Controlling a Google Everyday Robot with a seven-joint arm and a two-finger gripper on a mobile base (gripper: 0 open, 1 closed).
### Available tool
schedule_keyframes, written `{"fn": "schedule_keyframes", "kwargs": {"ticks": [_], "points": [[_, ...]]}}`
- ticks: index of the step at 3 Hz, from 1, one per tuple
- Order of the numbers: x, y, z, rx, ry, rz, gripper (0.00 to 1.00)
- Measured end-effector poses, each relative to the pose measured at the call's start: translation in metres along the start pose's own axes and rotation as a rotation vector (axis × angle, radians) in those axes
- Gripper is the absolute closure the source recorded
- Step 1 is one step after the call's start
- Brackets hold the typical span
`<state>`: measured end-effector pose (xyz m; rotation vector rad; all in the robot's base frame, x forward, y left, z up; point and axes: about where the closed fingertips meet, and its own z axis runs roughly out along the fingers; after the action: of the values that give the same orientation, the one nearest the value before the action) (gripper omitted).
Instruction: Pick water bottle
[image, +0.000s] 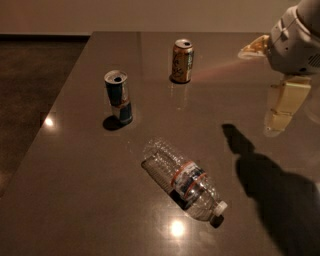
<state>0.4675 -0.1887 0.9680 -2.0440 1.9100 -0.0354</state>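
The water bottle (184, 180) lies on its side on the dark table (75, 190), near the front centre. It is clear ribbed plastic with a blue label edged in red-orange, and its white cap (220, 207) points to the front right. My gripper (280, 106) hangs at the right edge of the view under the white arm (296, 40). It is above the table, well to the right of the bottle and farther back, and touches nothing. The arm's shadow (272, 185) falls on the table to the right of the bottle.
A blue-and-silver can (118, 96) stands upright left of centre, behind the bottle. An orange-gold can (182, 61) stands upright farther back. The table's left edge drops to a dark floor (30, 95). A wall runs behind the table.
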Motion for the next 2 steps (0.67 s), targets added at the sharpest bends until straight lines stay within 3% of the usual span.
{"fn": "schedule_keyframes", "kwargs": {"ticks": [1,2], "points": [[-0.016,-0.007,0.006,-0.013,-0.065,-0.198,0.0],[-0.03,-0.005,0.01,-0.029,-0.085,-0.406,0.0]]}}
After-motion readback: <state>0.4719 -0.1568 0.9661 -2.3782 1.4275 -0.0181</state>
